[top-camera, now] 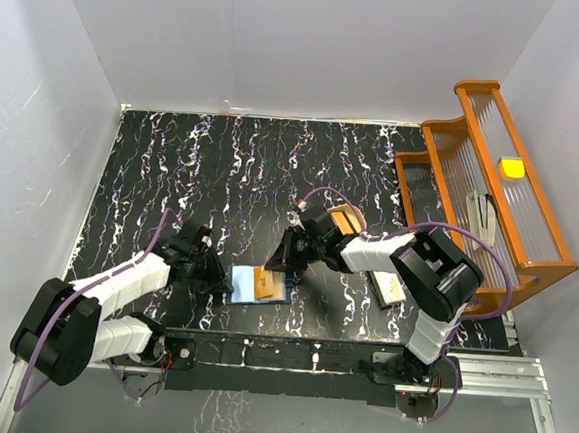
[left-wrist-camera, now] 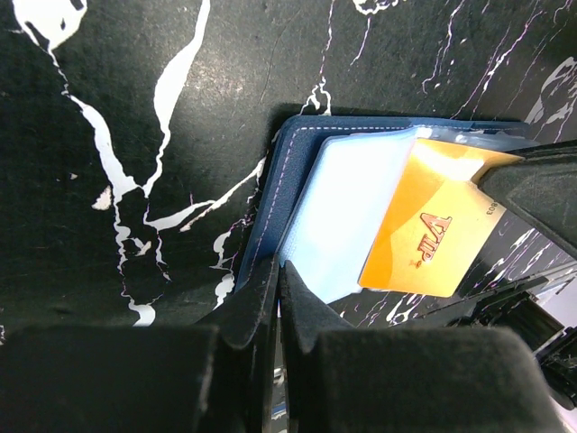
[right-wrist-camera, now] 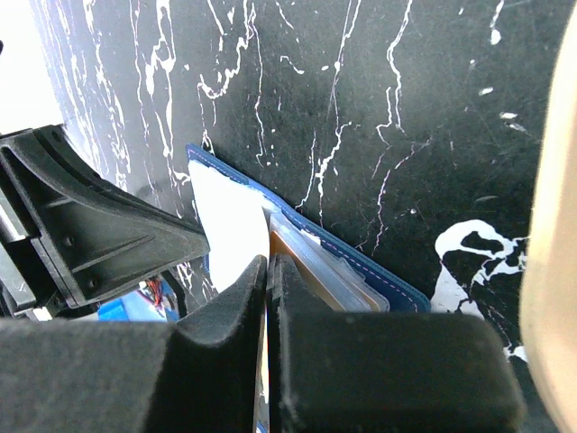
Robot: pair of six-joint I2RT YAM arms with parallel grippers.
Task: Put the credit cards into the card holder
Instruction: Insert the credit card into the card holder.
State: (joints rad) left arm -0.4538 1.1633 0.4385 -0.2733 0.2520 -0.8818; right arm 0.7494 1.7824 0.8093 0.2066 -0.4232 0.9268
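The left hand pinches the card holder, near-centre on the counter. The right hand, closed on the half-inserted orange card, may buckle it if the pocket snags.

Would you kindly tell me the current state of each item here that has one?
card holder, open, inside facing up, one edge pinched.
orange card, tilted, one end in the card holder's pocket.
left gripper, shut on the card holder.
right gripper, shut on the orange card.
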